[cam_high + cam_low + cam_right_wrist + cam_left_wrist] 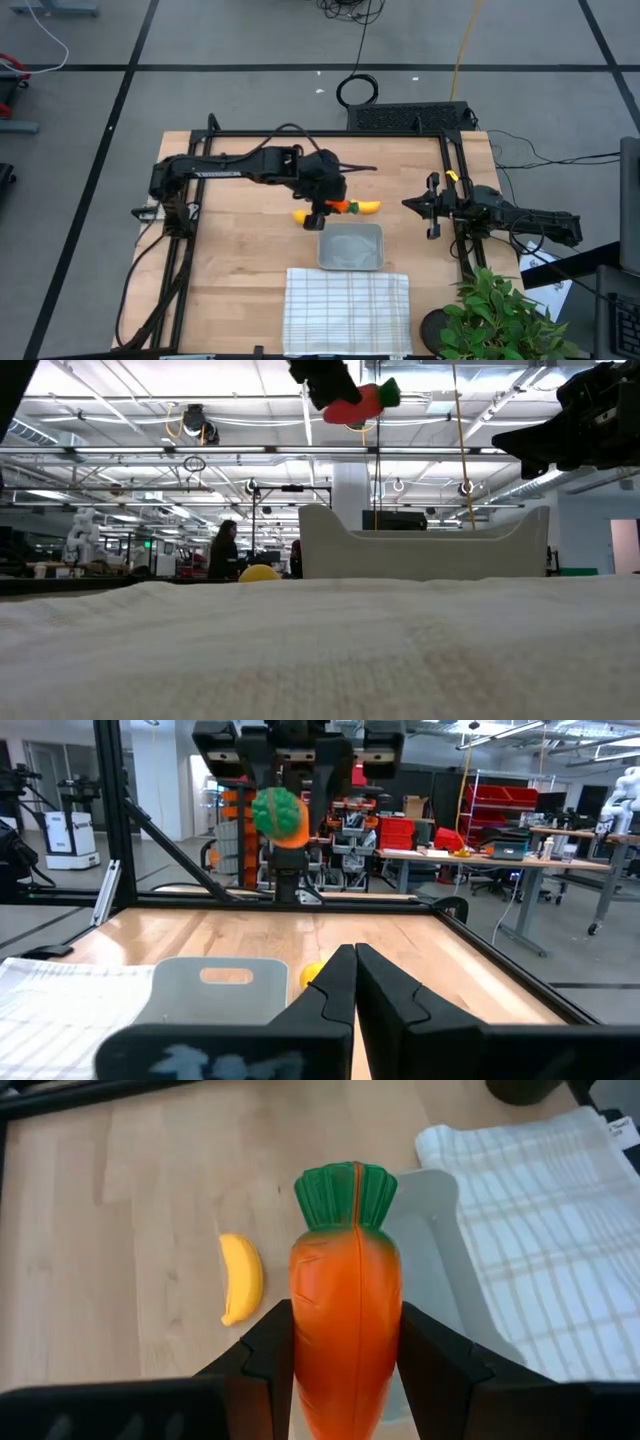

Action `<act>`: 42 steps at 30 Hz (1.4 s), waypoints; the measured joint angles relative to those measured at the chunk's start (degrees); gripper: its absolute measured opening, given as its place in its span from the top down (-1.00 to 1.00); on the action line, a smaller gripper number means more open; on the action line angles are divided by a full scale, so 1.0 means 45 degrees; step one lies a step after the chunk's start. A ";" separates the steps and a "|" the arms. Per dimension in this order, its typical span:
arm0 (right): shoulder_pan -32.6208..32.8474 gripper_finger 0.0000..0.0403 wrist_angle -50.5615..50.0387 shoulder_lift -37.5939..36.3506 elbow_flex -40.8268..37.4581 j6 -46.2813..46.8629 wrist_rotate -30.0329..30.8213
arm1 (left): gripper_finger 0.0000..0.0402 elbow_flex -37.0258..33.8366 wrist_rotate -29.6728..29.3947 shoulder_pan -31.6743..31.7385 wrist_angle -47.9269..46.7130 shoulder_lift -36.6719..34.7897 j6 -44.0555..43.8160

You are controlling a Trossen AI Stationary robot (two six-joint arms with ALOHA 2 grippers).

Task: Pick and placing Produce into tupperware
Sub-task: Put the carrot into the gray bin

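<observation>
Two arms in frame. Left gripper point(322, 212) is raised above the table by the far edge of the tupperware point(351, 247), fingers clamped on the carrot point(345, 1330), green top pointing away from the wrist. Banana point(366, 208) and lemon point(301, 215) lie on the wood beyond the container. Right gripper point(428, 206) waits at the right side, fingers pressed together, empty.

The orange carrot point(345, 1305) hangs lifted just beyond the grey tupperware point(351, 247). The banana point(367, 208) and lemon point(301, 216) lie beside the tupperware.
</observation>
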 joint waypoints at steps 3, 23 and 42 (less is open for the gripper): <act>0.0000 1.00 0.0000 0.0005 0.0000 0.0034 0.0000 | 0.32 0.1068 0.0038 0.0000 -0.0550 0.0873 0.0176; -0.0004 1.00 0.0000 0.0010 0.0000 0.0082 -0.0004 | 0.32 0.2426 0.0233 -0.0448 -0.0992 0.2698 -0.0190; -0.0005 1.00 0.0000 0.0010 0.0000 0.0051 -0.0003 | 0.32 -0.0761 -0.0797 -0.1257 0.1674 0.2698 -0.2475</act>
